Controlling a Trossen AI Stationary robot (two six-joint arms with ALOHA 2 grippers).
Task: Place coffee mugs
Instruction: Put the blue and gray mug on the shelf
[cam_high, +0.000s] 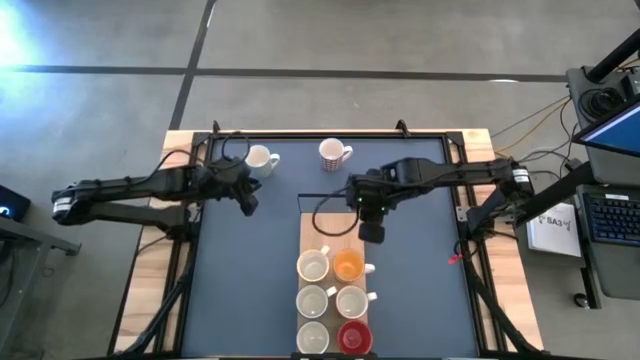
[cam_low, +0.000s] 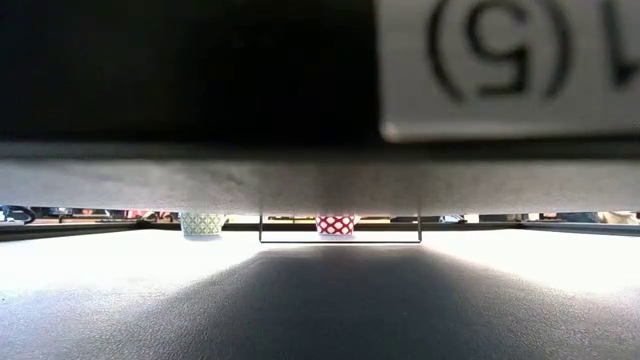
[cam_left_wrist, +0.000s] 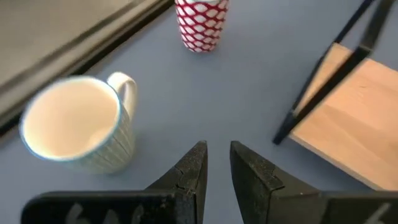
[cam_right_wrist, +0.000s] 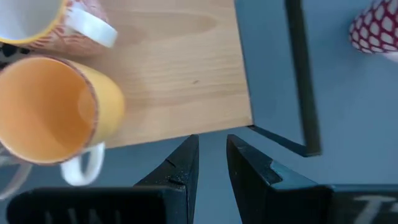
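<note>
Mostly hidden in the low view: a dark blurred mass and a grey band fill its upper part, leaving a thin strip of desk.

Only the bases of two patterned mugs show in that strip, so the rest comes from above. Six coffee mugs (cam_high: 333, 300) stand in pairs on the wooden board (cam_high: 312, 228), the nearest pair just inside the picture's edge. The white mug (cam_high: 259, 158) and the red-patterned mug (cam_high: 333, 152) stand apart on the blue desk (cam_high: 420, 300) near its far rim. The left gripper (cam_high: 246, 203) hangs near the white mug, jaws narrow and empty. The right gripper (cam_high: 371, 233) hovers at the board's far end, just beside the orange mug (cam_high: 348, 266), jaws narrow, holding nothing. A thin black frame (cam_right_wrist: 302, 93) borders the board.
</note>
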